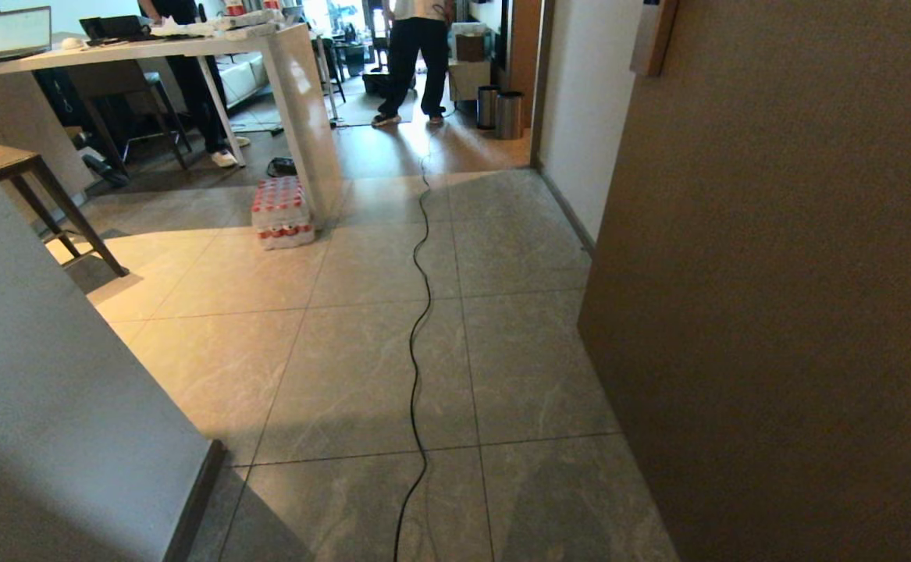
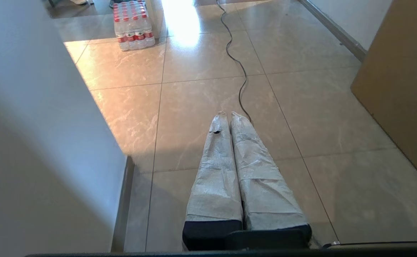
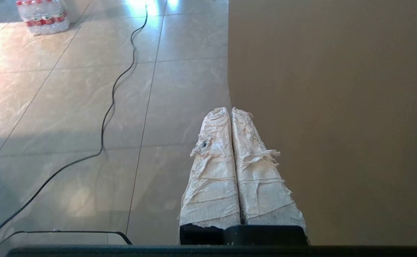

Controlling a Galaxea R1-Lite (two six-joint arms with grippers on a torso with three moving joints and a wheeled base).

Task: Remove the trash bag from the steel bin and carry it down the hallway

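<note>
You are looking down the hallway (image 1: 393, 336), its stone floor tiles running from your 6 o'clock up to 12 o'clock, with a brown panel (image 1: 775, 273) close on the 3 o'clock side and a pale wall corner (image 1: 57, 390) at 8 o'clock. That narrow gap probably explains why both arms sit tucked and level: nothing sticks out to catch a wall.

At 11 o'clock stands a white counter (image 1: 291, 94) with a laptop (image 1: 10, 31) on it, and a shrink-wrapped pack of bottles (image 1: 282, 212) rests on the floor against its leg, out of the walking line. A black cable (image 1: 416, 312) snakes along the floor from 6 to 12, right in your path; I would judge it a snag risk for the wheels.

Two people's legs show at 12 and 11 o'clock. Just beside the far doorway, at 1 o'clock, two steel bins (image 1: 510, 115) stand together; one is likely the steel bin you want. The trash bag cannot be made out from here, so the job looks barely begun.

The left gripper (image 2: 228, 114) and right gripper (image 3: 229, 109) both have their wrapped fingers pressed together, clenched on nothing.

The bottle labels are red, but no writing is readable.
</note>
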